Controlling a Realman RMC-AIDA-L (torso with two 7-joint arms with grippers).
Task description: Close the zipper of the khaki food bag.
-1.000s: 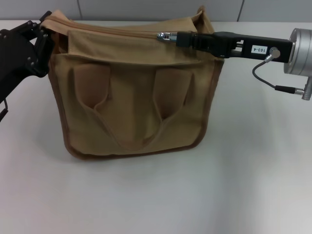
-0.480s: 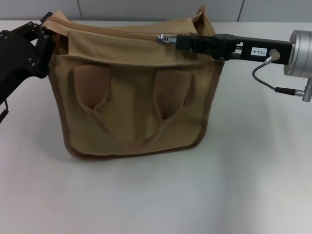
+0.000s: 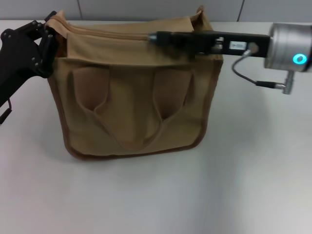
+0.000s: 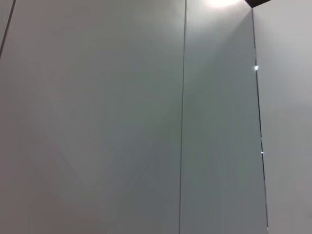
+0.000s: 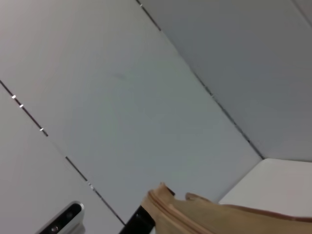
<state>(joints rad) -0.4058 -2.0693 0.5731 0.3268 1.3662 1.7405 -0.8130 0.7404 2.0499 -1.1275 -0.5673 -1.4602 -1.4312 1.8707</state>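
Observation:
The khaki food bag stands upright on the white table, its two looped handles hanging down the front. Its zipper runs along the top edge. My right gripper reaches in from the right along the top of the bag, shut on the small silver pull tab, a little right of the middle of the top edge. My left gripper is at the bag's top left corner, shut on the fabric there. The right wrist view shows the bag's top edge against the wall.
White table extends in front of and to the right of the bag. Grey wall panels stand close behind it. A cable loops under the right wrist. The left wrist view shows only wall panels.
My right gripper has slid left along the bag's top, taking the pull tab with it, and its wrist has turned. The left gripper stays at the corner.

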